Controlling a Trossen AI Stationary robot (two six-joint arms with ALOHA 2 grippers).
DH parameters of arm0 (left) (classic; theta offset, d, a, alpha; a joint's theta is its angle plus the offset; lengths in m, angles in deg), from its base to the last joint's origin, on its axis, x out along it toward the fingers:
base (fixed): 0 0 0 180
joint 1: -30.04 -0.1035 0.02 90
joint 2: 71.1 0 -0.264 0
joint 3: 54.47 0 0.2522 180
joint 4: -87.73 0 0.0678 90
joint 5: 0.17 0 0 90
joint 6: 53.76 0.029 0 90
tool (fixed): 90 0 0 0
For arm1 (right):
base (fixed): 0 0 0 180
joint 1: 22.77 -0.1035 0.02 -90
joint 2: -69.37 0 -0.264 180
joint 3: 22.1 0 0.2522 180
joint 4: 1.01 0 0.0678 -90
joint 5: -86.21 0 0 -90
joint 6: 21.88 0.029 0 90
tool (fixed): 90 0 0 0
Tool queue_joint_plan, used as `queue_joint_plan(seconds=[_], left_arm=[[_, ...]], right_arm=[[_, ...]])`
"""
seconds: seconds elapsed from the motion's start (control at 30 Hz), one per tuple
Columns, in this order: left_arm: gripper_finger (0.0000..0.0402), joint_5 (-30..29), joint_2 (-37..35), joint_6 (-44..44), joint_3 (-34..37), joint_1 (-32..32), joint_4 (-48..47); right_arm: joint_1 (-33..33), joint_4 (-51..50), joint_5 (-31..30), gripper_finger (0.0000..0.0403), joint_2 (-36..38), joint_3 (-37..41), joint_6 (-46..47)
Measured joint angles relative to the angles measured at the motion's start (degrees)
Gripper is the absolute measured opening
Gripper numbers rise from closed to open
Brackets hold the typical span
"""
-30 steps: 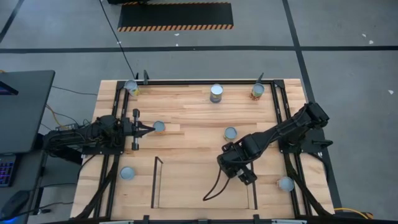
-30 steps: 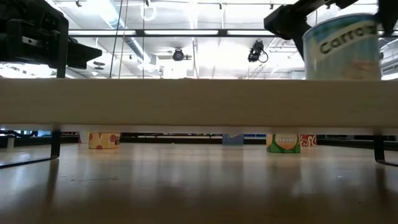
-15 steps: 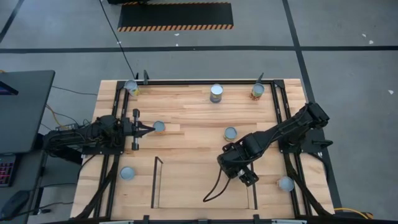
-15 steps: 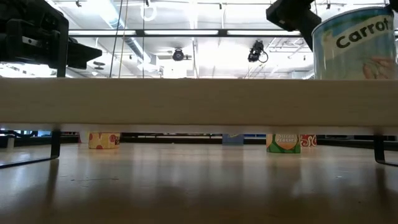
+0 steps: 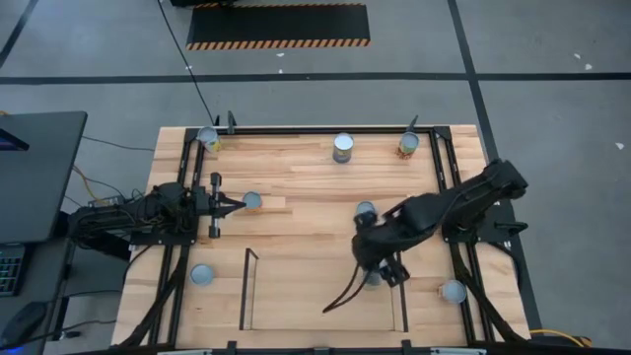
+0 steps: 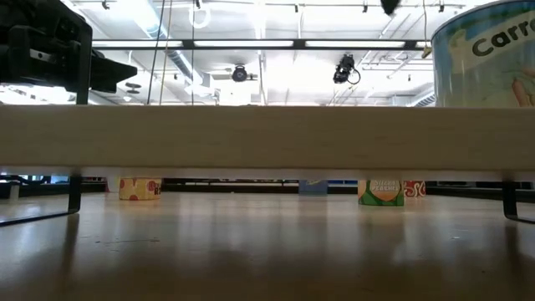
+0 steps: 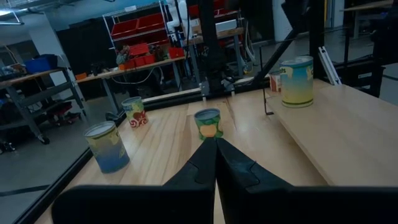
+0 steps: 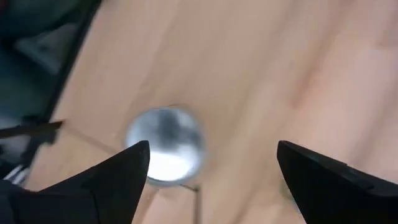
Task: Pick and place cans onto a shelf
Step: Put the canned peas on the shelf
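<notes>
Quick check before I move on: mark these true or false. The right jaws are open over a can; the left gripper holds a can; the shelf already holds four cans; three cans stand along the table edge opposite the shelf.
1. The right gripper has open jaws above the carrot can. True.
2. The left gripper holds a can. False: its jaws are shut on nothing, and a green-labelled can stands just ahead of it.
3. The shelf holds four cans. False: only the carrot can shows on it, at its right end.
4. Three cans stand along the table edge opposite the shelf. True.
</notes>
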Motion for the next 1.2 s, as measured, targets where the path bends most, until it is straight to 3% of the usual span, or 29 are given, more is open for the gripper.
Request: queue_joint_plan(seconds=[0.13, 0.3, 0.5, 0.67, 0.83, 1.03, 1.2], left_arm=[[0.0011, 0.0, 0.0, 0.0, 0.0, 0.0, 0.0], [0.0011, 0.0, 0.0, 0.0, 0.0, 0.0, 0.0], [0.0011, 0.0, 0.0, 0.0, 0.0, 0.0, 0.0], [0.0011, 0.0, 0.0, 0.0, 0.0, 0.0, 0.0], [0.0011, 0.0, 0.0, 0.0, 0.0, 0.0, 0.0], [0.0011, 0.0, 0.0, 0.0, 0.0, 0.0, 0.0], [0.0011, 0.0, 0.0, 0.0, 0.0, 0.0, 0.0]], right_arm=[[1.7, 1.6, -9.4, 0.0359, 7.5, 3.4, 4.5], [7.4, 10.8, -20.5, 0.0365, 18.0, 12.5, 9.1], [22.0, 27.1, -22.9, 0.0394, 22.0, 23.1, 9.5], [34.1, 36.1, -24.3, 0.0396, 14.3, 23.4, 13.7], [42.3, 35.0, -24.9, 0.0395, 2.8, 15.2, 18.9], [46.6, 27.5, -26.1, 0.0394, -9.3, 4.9, 24.8], [46.8, 29.0, -33.8, 0.0388, -15.6, 3.4, 32.2]])
